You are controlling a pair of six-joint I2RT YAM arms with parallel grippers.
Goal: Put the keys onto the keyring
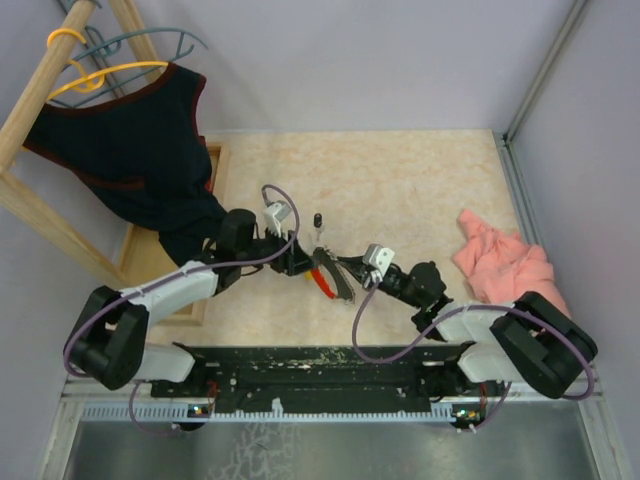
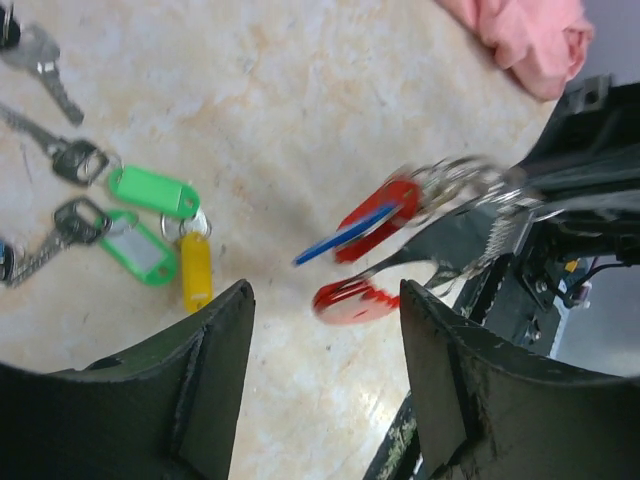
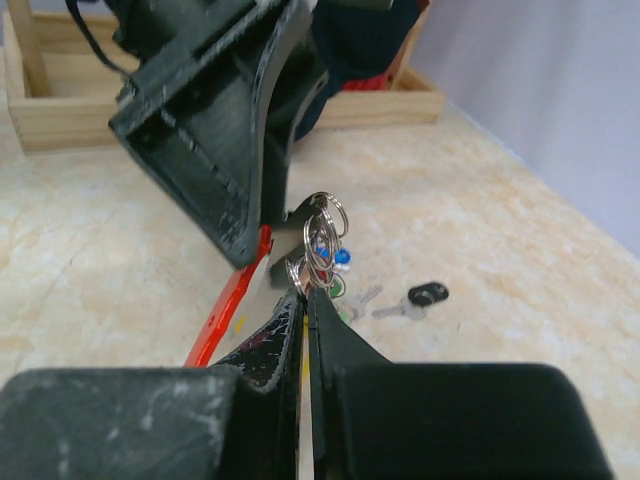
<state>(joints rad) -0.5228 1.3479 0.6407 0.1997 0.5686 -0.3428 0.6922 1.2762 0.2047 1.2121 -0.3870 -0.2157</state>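
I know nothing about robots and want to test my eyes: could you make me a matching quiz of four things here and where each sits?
Things:
1 keyring
2 pink cloth
3 dark garment
4 yellow key tag

Places:
A on a hanger, far left
B flat on the table beside green tags
C pinched by the right gripper
D crumpled at the table's right

Pairs: 1-C, 2-D, 3-A, 4-B

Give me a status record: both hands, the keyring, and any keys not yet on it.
left hand: open, empty, near the keyring
right hand: shut on the keyring
keyring: pinched at the right fingertips; blue key appears to be on it
loose keys: green and yellow tagged, lying on the table
black key: on the table, apart from the others
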